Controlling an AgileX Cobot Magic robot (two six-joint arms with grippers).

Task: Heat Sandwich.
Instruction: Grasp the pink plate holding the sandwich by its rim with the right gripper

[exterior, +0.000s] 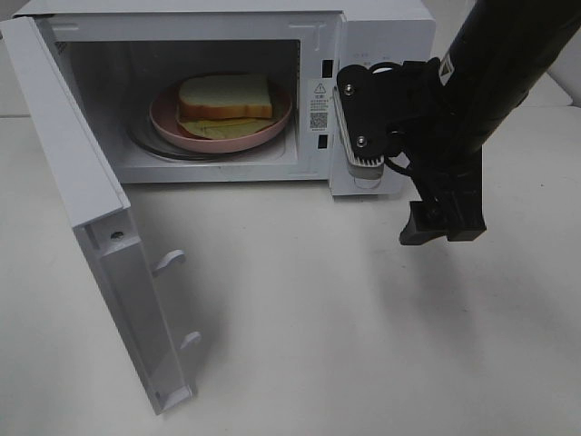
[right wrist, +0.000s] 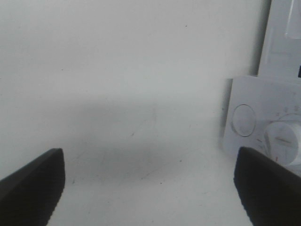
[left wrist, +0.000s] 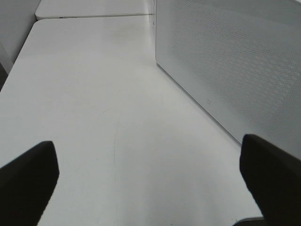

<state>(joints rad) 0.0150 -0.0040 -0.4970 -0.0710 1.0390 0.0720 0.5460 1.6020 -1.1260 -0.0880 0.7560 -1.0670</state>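
The sandwich (exterior: 225, 97) lies on a round pink plate (exterior: 278, 124) inside the open white microwave (exterior: 381, 27); a white bread slice with tan crust is on top and yellow filling shows below it. My right gripper (exterior: 361, 136) hangs in front of the microwave's control panel (right wrist: 258, 117), outside the cavity. In the right wrist view the right gripper (right wrist: 148, 155) is open, its dark fingers (right wrist: 33, 188) far apart with only table between them. My left gripper (left wrist: 148, 143) is open too, over bare table beside the microwave's open door. It does not show in the high view.
The microwave door (exterior: 91, 227) stands swung out to the left, its latch hooks sticking out to the right. A round button (right wrist: 244, 120) and a white knob (right wrist: 282, 141) sit on the panel. The white table (exterior: 345, 318) spreads out in front.
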